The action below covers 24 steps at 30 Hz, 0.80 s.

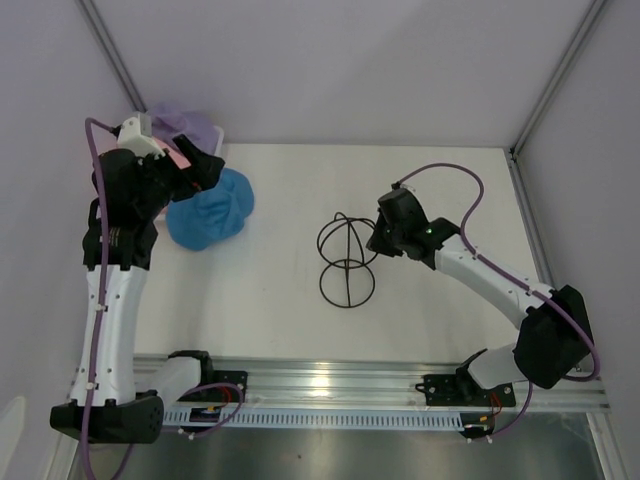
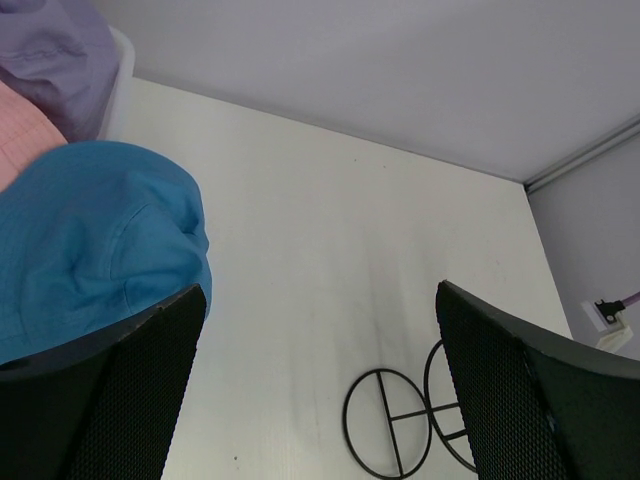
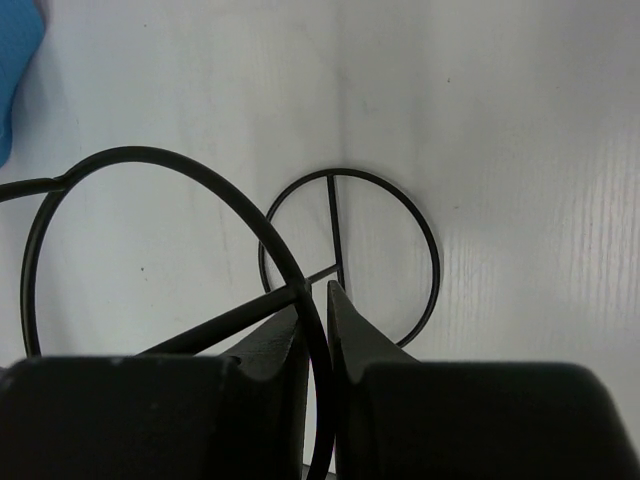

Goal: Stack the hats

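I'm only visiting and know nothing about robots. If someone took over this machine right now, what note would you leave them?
Left gripper: open, empty, beside the blue hat.
Right gripper: shut on the wire stand, mid-table.
Hats: blue lies on the table at far left. The pink hat and lavender hat are behind it in the corner. Orange is not in view.
Done: no hat is on the stand.
Left: apparently all the stacking.

White table (image 1: 300,180) carries 1 blue hat (image 1: 210,212), 1 black wire stand (image 1: 347,262).
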Motion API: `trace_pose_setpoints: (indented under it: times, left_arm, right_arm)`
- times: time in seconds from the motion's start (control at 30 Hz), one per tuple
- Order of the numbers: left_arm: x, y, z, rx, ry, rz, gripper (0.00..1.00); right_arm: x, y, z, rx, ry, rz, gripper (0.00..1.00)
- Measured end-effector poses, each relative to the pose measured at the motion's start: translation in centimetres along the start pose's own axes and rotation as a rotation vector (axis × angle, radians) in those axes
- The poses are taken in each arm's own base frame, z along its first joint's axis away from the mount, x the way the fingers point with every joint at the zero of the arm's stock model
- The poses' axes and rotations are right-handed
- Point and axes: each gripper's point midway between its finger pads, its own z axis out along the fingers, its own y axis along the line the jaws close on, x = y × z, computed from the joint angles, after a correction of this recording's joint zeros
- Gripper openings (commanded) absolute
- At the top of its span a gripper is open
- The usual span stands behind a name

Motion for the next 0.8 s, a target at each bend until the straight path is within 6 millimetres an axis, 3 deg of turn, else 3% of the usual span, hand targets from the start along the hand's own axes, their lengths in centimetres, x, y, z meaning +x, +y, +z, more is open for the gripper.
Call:
trace_pose_setpoints:
  times: [0.1, 0.17, 0.2, 0.23, 0.27, 0.37, 0.57, 0.8]
  left_arm:
    - [0.9, 0.5, 0.3, -0.011, 0.022, -0.005, 1.0]
    - [1.4, 0.8, 0.4, -0.018, 0.035, -0.008, 1.0]
    - [1.5, 0.9, 0.4, -0.021, 0.038, -0.008, 0.99]
    - [1.5, 0.9, 0.5, -0.022, 0.039, -0.007, 0.99]
    - [1.5, 1.0, 0.4, -0.024, 0.039, -0.003, 1.0]
    - [1.7, 1.2, 0.4, -0.035, 0.043, 0.006, 0.99]
    - [2.6, 3.2, 0.5, -0.147, 0.111, 0.012, 1.0]
    - [5.0, 5.2, 1.3, -0.296, 0.219, 0.08, 0.99]
  right_arm:
    - [0.1, -0.2, 0.1, -0.001, -0.007, 0.0, 0.11]
    - [0.1, -0.2, 0.2, -0.007, -0.013, -0.002, 0.23]
    - [0.1, -0.2, 0.2, -0.009, -0.016, -0.003, 0.44]
    - [0.1, -0.2, 0.3, -0.007, -0.013, -0.003, 0.56]
    - [0.2, -0.3, 0.3, -0.005, -0.012, -0.004, 0.78]
    - [0.4, -0.6, 0.2, 0.006, -0.003, -0.013, 0.99]
    - [-0.3, -0.6, -2.3, 0.029, 0.006, -0.031, 1.0]
    - [-4.9, 1.3, -10.1, -0.065, -0.16, -0.005, 1.0]
